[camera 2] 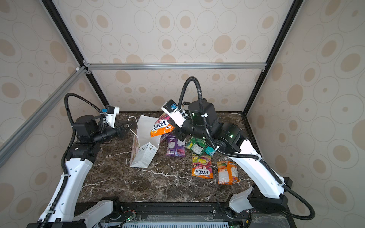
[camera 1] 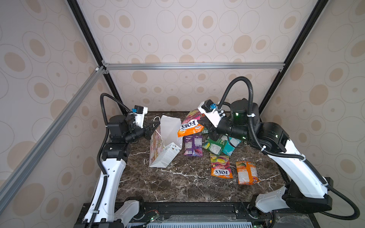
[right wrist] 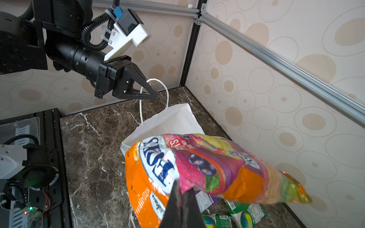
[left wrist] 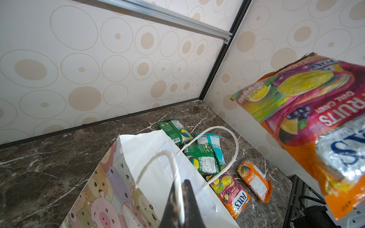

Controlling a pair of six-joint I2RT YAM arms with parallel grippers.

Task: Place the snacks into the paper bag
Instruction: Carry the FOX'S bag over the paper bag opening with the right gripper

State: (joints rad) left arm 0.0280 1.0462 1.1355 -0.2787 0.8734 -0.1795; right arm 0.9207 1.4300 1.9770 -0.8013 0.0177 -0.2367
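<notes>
The white paper bag (camera 1: 166, 156) (camera 2: 145, 157) stands with its mouth open at the table's back left. My left gripper (camera 1: 157, 124) (left wrist: 180, 184) is shut on its cord handle (left wrist: 173, 165) (right wrist: 167, 94), holding it up. My right gripper (camera 1: 204, 124) (right wrist: 182, 186) is shut on an orange FOX'S packet (camera 1: 190, 124) (camera 2: 162, 126) (right wrist: 197, 167), which hangs above the bag's right rim. Other snacks lie on the table to the right: a purple packet (camera 1: 193, 145), green packets (camera 1: 214, 146), a teal one (camera 1: 231, 147) and two orange ones (camera 1: 220, 166) (camera 1: 246, 172).
The dark marble table (camera 1: 177, 187) is walled in by patterned panels at the back and both sides, with black frame posts (camera 1: 276, 84) in the corners. A black rail with wiring (camera 1: 187, 209) runs along the front edge.
</notes>
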